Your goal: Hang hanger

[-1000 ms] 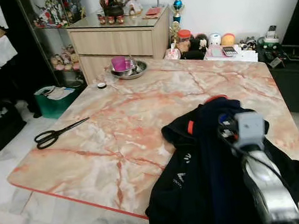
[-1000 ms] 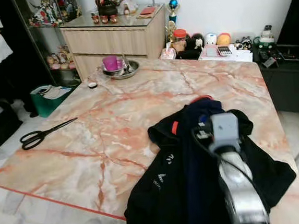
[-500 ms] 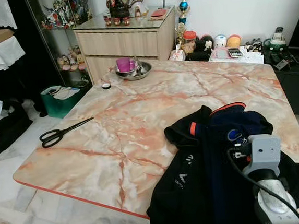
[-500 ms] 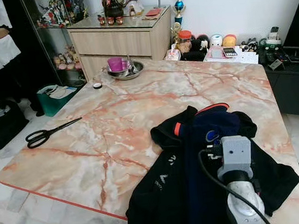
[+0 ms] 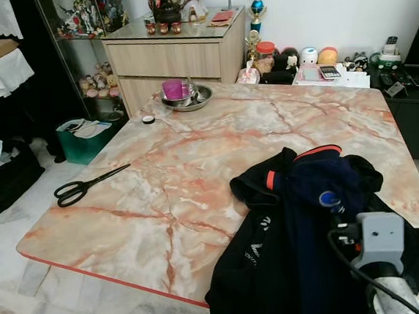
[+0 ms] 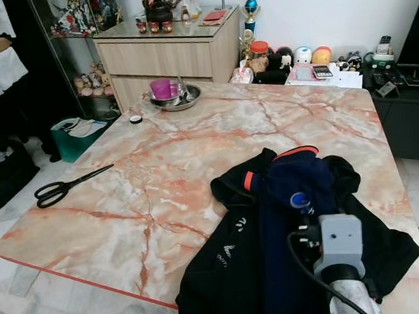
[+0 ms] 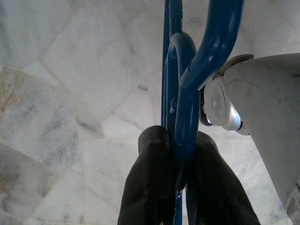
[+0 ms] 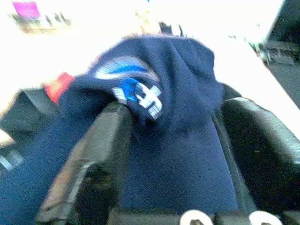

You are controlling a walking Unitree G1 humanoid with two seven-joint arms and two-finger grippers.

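The right gripper (image 8: 171, 154), fingers spread, has been drawn back over the dark navy jacket (image 5: 326, 235), while the blue plastic hanger (image 7: 183, 93) is pinched in the left gripper (image 7: 180, 183), so dressing the hanger seems not yet begun.

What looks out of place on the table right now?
The dark jacket lies crumpled on the marble table, partly drooping over its near edge. Black scissors lie loose near the left edge. The left gripper grips a blue hanger.
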